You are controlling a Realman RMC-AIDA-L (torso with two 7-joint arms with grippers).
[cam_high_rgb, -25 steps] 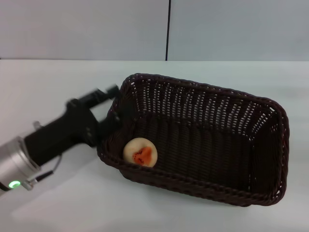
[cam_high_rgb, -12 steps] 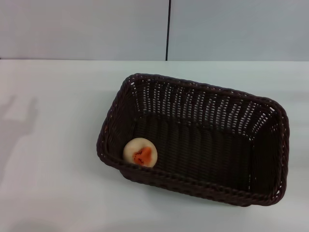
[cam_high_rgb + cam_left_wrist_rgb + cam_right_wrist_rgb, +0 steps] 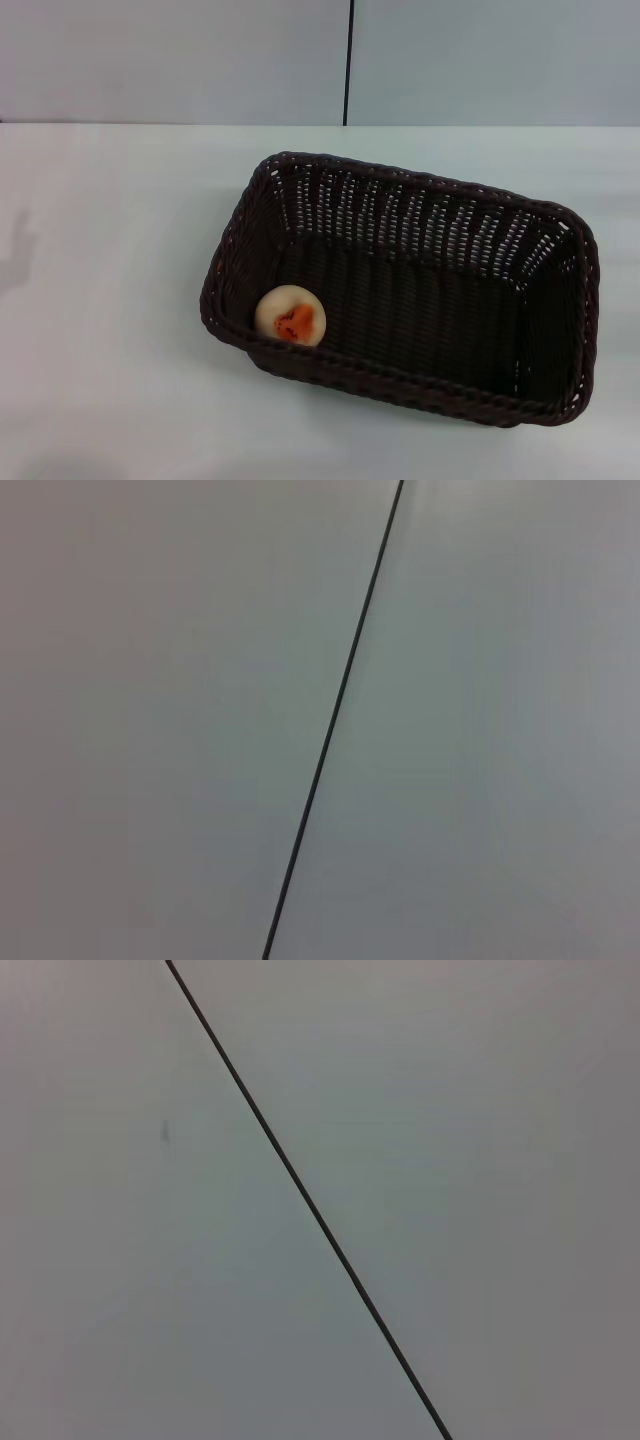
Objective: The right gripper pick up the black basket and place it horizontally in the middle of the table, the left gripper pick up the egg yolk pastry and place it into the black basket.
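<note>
The black basket (image 3: pixel 420 290) lies lengthwise on the white table (image 3: pixel 110 330), right of the middle in the head view. The egg yolk pastry (image 3: pixel 290 315), a pale round bun with an orange-red blotch, rests inside the basket at its near left corner, against the wall. Neither gripper shows in any view. Only a faint shadow lies on the table at the far left edge. Both wrist views show just a grey wall with a thin dark seam.
A grey wall with a vertical dark seam (image 3: pixel 348 60) stands behind the table's far edge. The seam also shows in the left wrist view (image 3: pixel 330 730) and the right wrist view (image 3: pixel 300 1190).
The left arm was beside the basket's left end a second ago. It has drawn back to the left and out of the head view. The pastry and basket have not moved.
</note>
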